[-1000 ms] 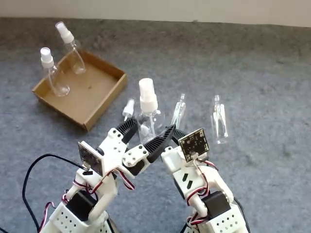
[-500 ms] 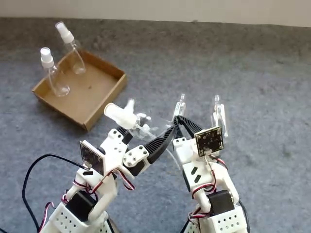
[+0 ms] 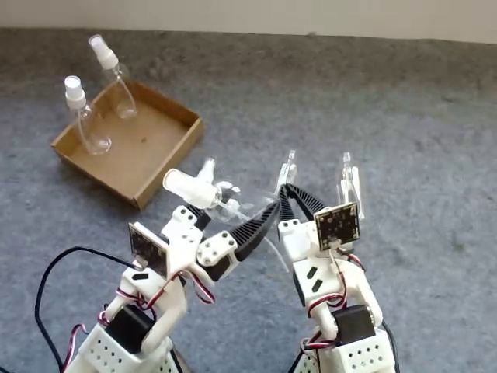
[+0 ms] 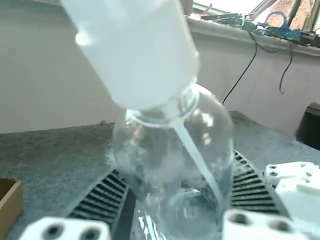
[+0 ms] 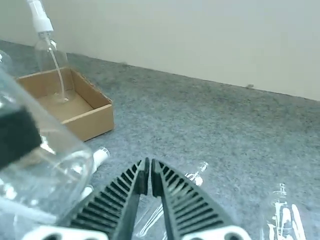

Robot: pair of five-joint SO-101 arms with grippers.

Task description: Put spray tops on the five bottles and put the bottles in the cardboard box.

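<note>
— Two capped bottles are standing in the cardboard box (image 3: 172,159), which is sitting at ten o'clock on the tabletop (image 3: 435,116). The nearer capped bottle (image 3: 85,124) is occupying the box's nine o'clock corner. The farther capped bottle (image 3: 120,89) is occupying its twelve o'clock corner.

— What are the left fingers doing?

— The left fingers (image 3: 233,211) are pinching the held bottle (image 3: 227,203) by its round body, a little toward six o'clock from the tabletop's centre. That bottle is tilting over, with its spray top (image 3: 186,186) pointing to ten o'clock. From the left wrist, the left fingers (image 4: 175,200) are showing as ribbed black on both sides of the clear body (image 4: 175,165).

— And the right fingers?

— The right fingers (image 3: 289,194) are pressing together on nothing, hanging just at three o'clock of the held bottle. The right wrist view is showing their tips (image 5: 149,172) meeting.

— Is anything lying loose?

— A loose spray top (image 3: 208,171) is lying between the box and the held bottle. The first open bottle (image 3: 287,172) is lying at twelve o'clock of the right fingers. Whether they are touching, I cannot tell. The second open bottle (image 3: 349,190) is lying at three o'clock of the first, apart from it.
</note>
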